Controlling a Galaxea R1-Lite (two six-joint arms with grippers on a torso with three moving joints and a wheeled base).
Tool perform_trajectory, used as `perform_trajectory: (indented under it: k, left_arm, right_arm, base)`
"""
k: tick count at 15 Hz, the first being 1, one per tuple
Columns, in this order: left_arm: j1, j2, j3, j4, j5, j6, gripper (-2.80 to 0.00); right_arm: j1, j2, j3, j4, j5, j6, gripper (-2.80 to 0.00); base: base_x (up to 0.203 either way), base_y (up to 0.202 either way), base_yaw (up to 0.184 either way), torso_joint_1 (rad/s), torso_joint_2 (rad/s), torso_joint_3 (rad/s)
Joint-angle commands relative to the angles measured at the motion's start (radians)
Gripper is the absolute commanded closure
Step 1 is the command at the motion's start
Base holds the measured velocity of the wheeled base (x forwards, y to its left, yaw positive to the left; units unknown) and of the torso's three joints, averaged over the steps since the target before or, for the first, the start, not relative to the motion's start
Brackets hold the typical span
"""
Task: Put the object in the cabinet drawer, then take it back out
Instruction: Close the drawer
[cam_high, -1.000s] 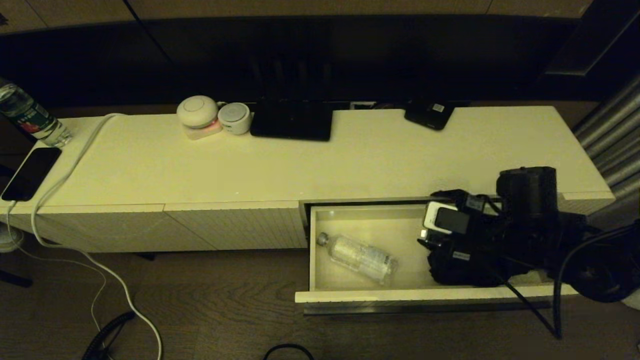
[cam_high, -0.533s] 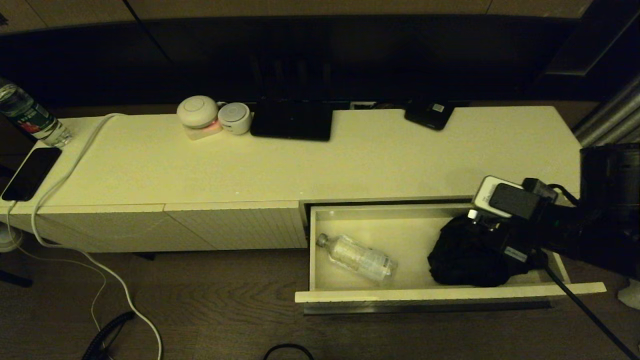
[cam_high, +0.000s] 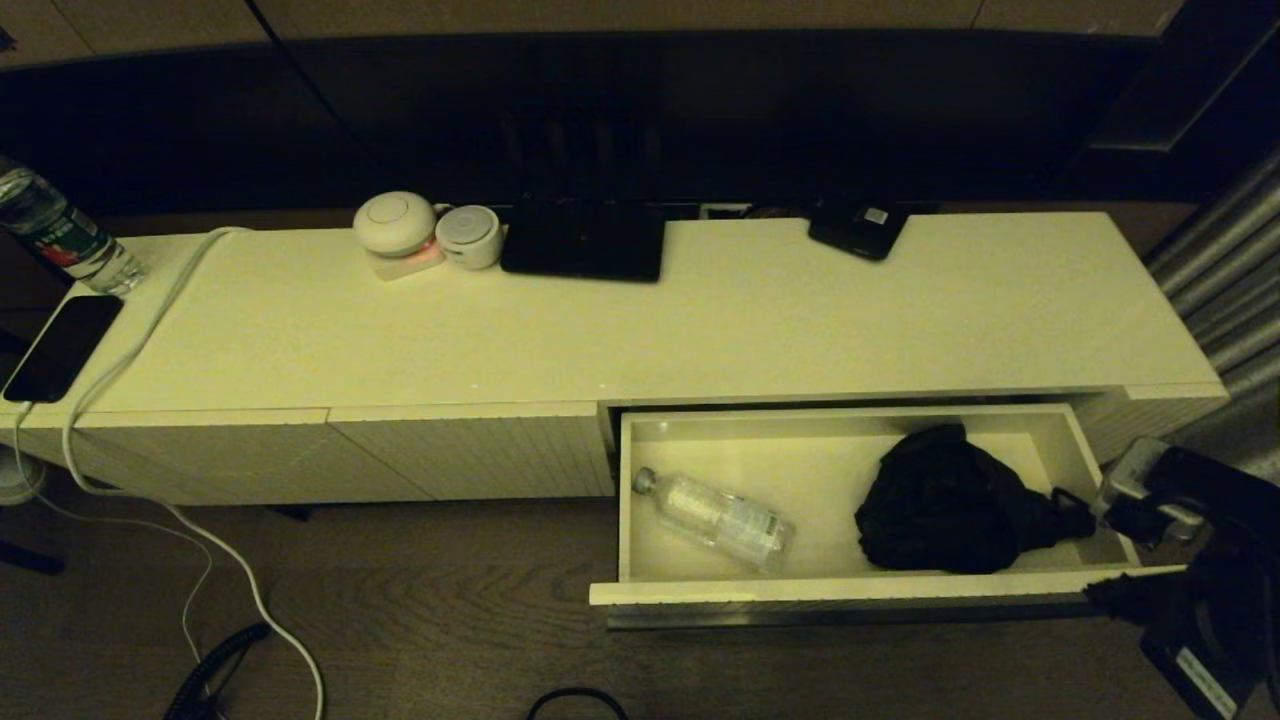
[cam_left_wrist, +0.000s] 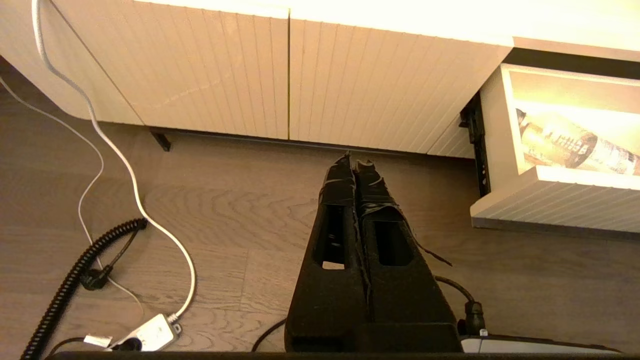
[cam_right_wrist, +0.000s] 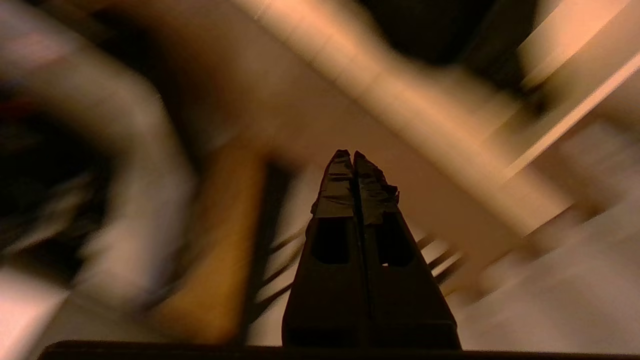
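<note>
The cabinet drawer (cam_high: 850, 592) stands pulled out at the right end of the long cream cabinet (cam_high: 700, 320). Inside lie a crumpled black bundle (cam_high: 940, 515) on the right and a clear plastic bottle (cam_high: 720, 518) on the left, on its side. My right arm (cam_high: 1170, 500) is outside the drawer's right end, apart from the bundle. In the blurred right wrist view the right gripper (cam_right_wrist: 353, 153) is shut and empty. The left gripper (cam_left_wrist: 354, 159) is shut on nothing, low over the floor left of the drawer (cam_left_wrist: 550, 200), with the bottle (cam_left_wrist: 575, 145) in sight.
On the cabinet top stand a water bottle (cam_high: 60, 235), a dark phone (cam_high: 62, 345) with a white cable (cam_high: 130, 350), two round white devices (cam_high: 400, 230), a black tablet (cam_high: 585, 240) and a small black device (cam_high: 860, 232). Cables lie on the wooden floor (cam_left_wrist: 100, 260).
My right arm has drawn back from over the drawer to its right end and higher. The black bundle it covered now lies uncovered in the drawer. The bottle has not moved.
</note>
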Motion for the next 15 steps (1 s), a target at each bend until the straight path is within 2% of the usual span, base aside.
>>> perform_trajectory:
  k: [1,3,7,11,13,15]
  left_arm:
    - [0.0,-0.002,0.0,0.0,0.001,-0.001,0.0]
    - [0.0,-0.002,0.0,-0.001,0.001,-0.001,0.0]
    - [0.0,-0.002,0.0,-0.001,0.001,-0.001,0.0]
    - [0.0,-0.002,0.0,-0.001,0.001,-0.001,0.0]
    - [0.0,-0.002,0.0,-0.001,0.001,-0.001,0.0]
    - [0.0,-0.002,0.0,-0.001,0.001,-0.001,0.0]
  right_arm:
    - [0.047,-0.048,-0.003,0.165,0.021,0.189,0.0]
    - [0.057,-0.021,0.004,0.265,0.056,0.231,0.0]
    - [0.056,0.068,0.009,0.4,0.17,0.238,0.0]
    - [0.061,0.204,0.011,0.405,0.231,0.253,0.0]
    - [0.076,0.268,-0.01,0.386,0.249,0.289,0.0]
    - [0.079,0.306,-0.024,0.298,0.25,0.346,0.0]
  base:
    - [0.0,0.0,0.0,0.0,0.0,0.0]
    - [0.0,0.0,0.0,0.0,0.0,0.0]
    - [0.0,0.0,0.0,0.0,0.0,0.0]
    - [0.0,0.0,0.0,0.0,0.0,0.0]
    - [0.0,0.0,0.0,0.0,0.0,0.0]
    - [0.0,0.0,0.0,0.0,0.0,0.0]
